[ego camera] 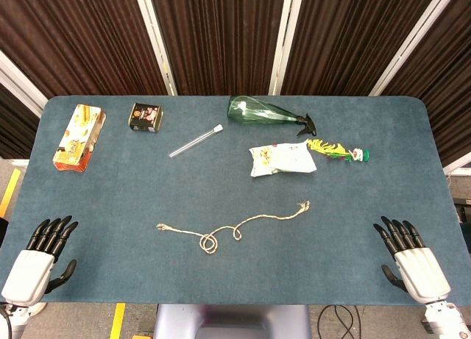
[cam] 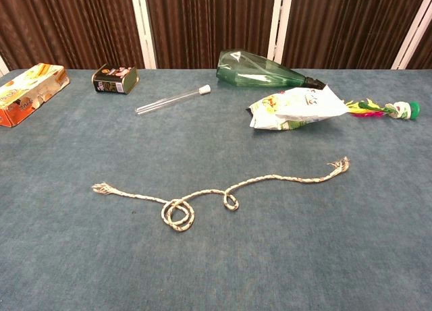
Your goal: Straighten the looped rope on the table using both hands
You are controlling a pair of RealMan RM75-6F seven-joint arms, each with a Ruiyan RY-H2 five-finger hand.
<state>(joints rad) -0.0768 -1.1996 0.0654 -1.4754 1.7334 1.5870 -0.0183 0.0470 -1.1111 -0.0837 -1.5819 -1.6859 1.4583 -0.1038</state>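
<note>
A tan twisted rope [ego camera: 221, 232] [cam: 202, 193] lies across the middle of the blue table, with two small loops near its centre and frayed ends left and right. My left hand [ego camera: 40, 258] hovers at the near left corner, fingers spread, holding nothing. At the near right corner my right hand [ego camera: 411, 258] hovers likewise, fingers apart and empty. Both hands are far from the rope. The chest view shows neither hand.
Along the far side lie an orange box [ego camera: 79, 137] [cam: 27, 92], a small tin [ego camera: 146, 116] [cam: 115, 79], a clear tube [ego camera: 196, 140] [cam: 172, 100], a green spray bottle [ego camera: 266, 112] [cam: 266, 69], a snack bag [ego camera: 281, 159] [cam: 297, 107] and a colourful toy [ego camera: 340, 151] [cam: 381, 109].
</note>
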